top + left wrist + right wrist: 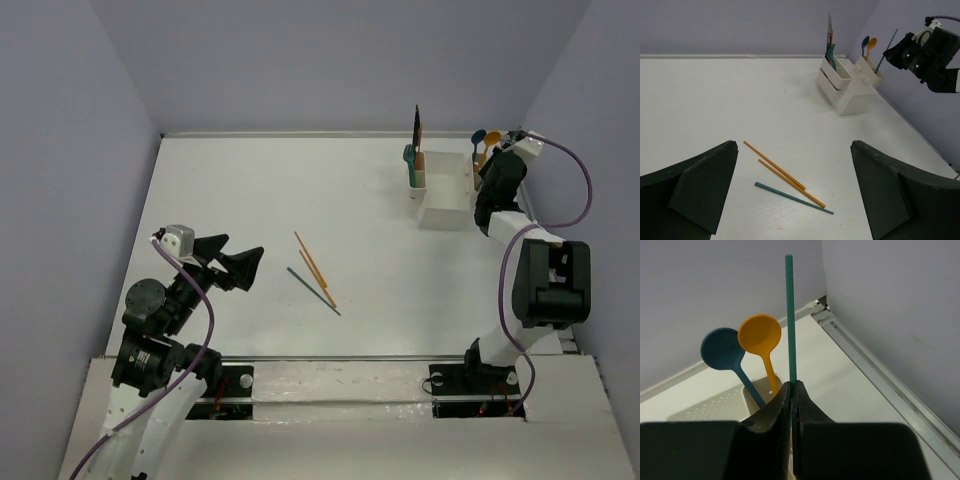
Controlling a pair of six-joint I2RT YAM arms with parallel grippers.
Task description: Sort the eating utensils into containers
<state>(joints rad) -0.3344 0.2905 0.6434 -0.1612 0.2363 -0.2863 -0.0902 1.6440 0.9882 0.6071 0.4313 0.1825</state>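
My right gripper (794,386) is shut on a dark teal chopstick (789,315) and holds it upright next to the right end cup (756,388) of the white caddy (445,205). That cup holds a blue spoon (720,347) and an orange spoon (759,332). The left end cup holds a teal spoon (409,155) and a dark upright utensil (417,125). Two orange chopsticks (774,166) and one dark teal chopstick (792,197) lie on the table. My left gripper (794,150) is open above and short of them.
The right arm (548,280) stands along the table's right edge, by the side wall. The back wall runs just behind the caddy. A metal rail (875,370) lines the table's right edge.
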